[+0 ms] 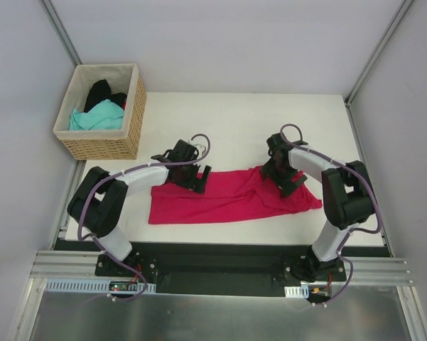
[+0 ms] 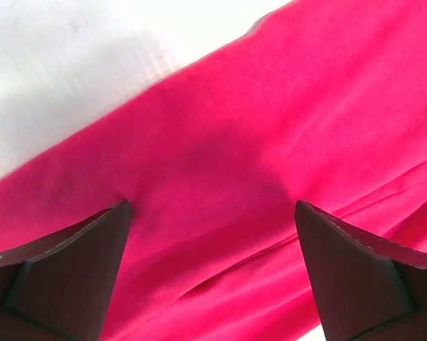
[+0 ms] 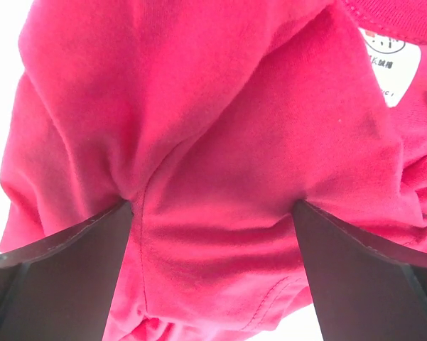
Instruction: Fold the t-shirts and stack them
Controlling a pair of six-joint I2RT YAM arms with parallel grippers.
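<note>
The white surface [image 1: 270, 121] carried a pink shirt [image 1: 220, 202], which lay as a long band across its near half, flat at the left and bunched at the right end. A wicker basket [image 1: 131, 117] stood at the far left corner, holding a teal shirt [image 1: 96, 117] and, behind it, a black shirt [image 1: 99, 92]. The left claw [image 2: 212, 206] hung over the pink shirt's far left edge, spread wide and gripping nothing. The right claw [image 3: 212, 206] was spread just as wide, also holding nothing, over the bunched end near the small white label [image 3: 391, 67].
</note>
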